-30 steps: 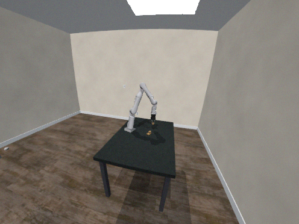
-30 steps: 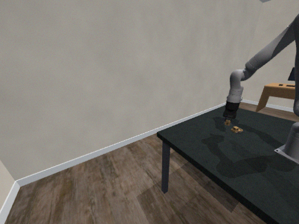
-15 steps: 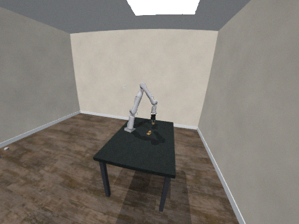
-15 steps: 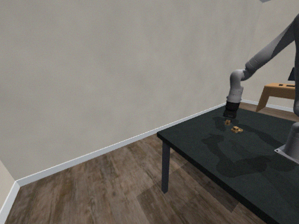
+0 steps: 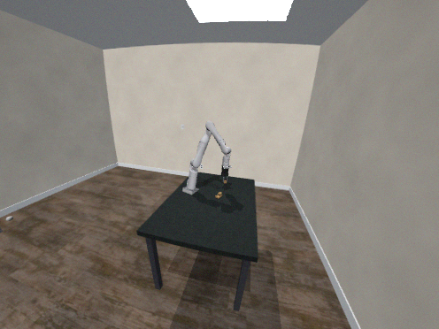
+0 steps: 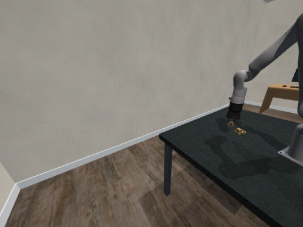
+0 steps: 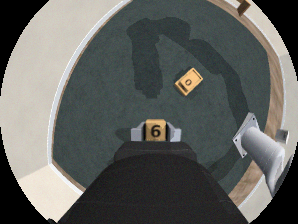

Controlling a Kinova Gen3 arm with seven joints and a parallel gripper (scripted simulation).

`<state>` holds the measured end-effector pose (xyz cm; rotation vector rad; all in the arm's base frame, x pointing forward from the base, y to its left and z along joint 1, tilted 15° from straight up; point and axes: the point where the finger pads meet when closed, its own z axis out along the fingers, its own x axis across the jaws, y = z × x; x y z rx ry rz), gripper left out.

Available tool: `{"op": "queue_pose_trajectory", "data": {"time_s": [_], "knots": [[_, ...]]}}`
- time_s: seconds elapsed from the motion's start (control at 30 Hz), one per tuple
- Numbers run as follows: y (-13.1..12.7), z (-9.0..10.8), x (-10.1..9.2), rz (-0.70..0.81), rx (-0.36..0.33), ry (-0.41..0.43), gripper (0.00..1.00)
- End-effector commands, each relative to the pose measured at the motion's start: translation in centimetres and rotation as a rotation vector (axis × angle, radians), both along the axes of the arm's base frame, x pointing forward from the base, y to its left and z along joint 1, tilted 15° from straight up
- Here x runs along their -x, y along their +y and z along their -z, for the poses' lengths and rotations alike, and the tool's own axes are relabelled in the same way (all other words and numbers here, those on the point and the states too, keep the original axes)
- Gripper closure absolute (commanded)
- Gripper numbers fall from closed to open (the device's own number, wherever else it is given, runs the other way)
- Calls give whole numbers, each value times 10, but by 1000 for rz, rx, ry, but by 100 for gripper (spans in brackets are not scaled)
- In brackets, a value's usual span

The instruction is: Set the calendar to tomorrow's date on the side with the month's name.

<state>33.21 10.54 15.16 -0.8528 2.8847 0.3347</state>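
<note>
My gripper point(image 5: 225, 179) point(image 6: 231, 121) point(image 7: 155, 128) is shut on a small wooden cube point(image 5: 225, 182) point(image 6: 231, 124) point(image 7: 155, 129) and holds it above the table. The face toward the wrist camera shows a dark 6, upright in that view. The calendar tray point(image 7: 201, 77) lies on the table, turned at an angle, ahead and to the right of the gripper in the wrist view. The other cube point(image 7: 188, 82) is in the tray, with a 0 on its upward face. The month's name and the cubes' other faces cannot be read.
The dark table point(image 5: 199, 221) point(image 6: 195, 146) point(image 7: 100, 85) carries the arm's base point(image 5: 190, 190) point(image 6: 294, 152) point(image 7: 246, 135), to the right in the wrist view. Shadows of the arm fall around the tray. A wooden desk point(image 6: 276, 91) stands beyond the table.
</note>
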Motion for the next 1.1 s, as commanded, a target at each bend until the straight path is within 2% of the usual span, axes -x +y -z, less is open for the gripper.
{"op": "queue_pose_trajectory", "data": {"time_s": [0.0, 0.63, 1.07], "knots": [[-5, 0, -2, -15, 2, -6, 43], [-24, 4, -12, -272, 22, -69, 43], [-45, 8, -19, -578, 43, -141, 43]]}}
